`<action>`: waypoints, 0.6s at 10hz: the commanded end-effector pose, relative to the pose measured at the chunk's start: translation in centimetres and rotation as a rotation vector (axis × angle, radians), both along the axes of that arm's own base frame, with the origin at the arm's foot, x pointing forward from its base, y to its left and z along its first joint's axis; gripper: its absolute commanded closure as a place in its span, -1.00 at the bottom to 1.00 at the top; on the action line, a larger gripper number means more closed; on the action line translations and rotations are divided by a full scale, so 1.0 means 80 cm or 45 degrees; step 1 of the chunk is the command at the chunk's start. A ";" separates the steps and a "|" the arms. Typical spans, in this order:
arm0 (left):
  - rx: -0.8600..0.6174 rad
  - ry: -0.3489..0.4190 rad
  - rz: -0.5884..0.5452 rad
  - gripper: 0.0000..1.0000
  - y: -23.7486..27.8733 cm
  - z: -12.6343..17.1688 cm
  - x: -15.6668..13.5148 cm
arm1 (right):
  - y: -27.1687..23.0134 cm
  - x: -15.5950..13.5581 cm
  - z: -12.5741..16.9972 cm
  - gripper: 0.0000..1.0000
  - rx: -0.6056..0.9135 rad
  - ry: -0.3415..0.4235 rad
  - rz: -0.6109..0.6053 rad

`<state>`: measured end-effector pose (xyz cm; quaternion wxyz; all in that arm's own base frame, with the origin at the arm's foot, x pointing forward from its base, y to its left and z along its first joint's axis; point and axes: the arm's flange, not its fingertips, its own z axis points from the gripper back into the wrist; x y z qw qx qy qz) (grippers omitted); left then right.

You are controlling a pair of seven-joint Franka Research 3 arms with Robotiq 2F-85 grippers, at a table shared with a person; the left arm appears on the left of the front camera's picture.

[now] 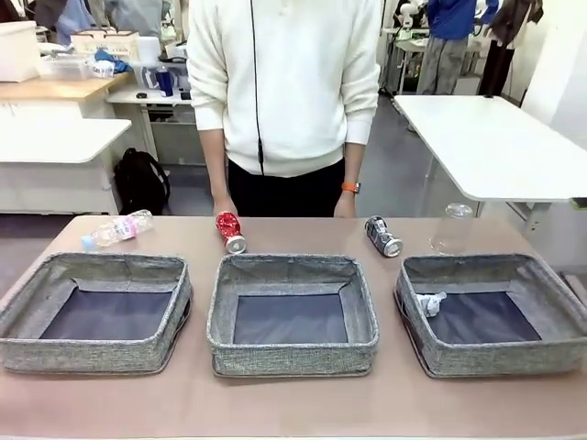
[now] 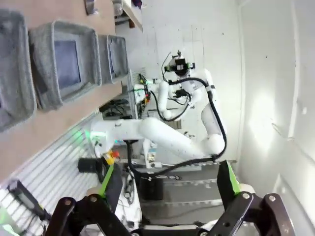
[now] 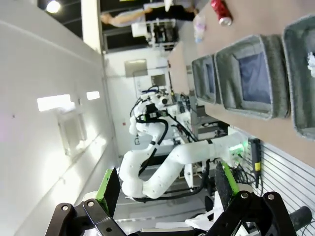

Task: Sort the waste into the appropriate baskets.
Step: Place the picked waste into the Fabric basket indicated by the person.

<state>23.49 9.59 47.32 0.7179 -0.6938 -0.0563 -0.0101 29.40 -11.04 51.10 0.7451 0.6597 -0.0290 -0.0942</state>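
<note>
Three grey woven baskets stand in a row: left, middle, right. A crumpled white paper wad lies in the right one. Behind them on the table lie a blue-capped clear bottle, a crushed red can and a crushed dark can. A clear plastic cup stands upright. My left gripper is open and empty, off the table's near edge. My right gripper is likewise open and empty. The right wrist view catches the red can and the wad.
A person in a white sweater stands at the far edge, a hand just behind the red can. Bare tabletop runs in front of the baskets. Each wrist view shows the other white arm raised beside the table.
</note>
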 end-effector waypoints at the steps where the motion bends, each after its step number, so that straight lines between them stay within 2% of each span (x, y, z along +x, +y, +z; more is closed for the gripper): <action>1: 0.031 -0.063 0.018 -1.00 -0.015 0.015 0.012 | 0.032 0.009 0.005 -1.00 -0.015 -0.023 0.018; 6: 0.031 -0.063 0.018 -1.00 -0.015 0.015 0.012 | 0.032 0.009 0.005 -1.00 -0.015 -0.023 0.018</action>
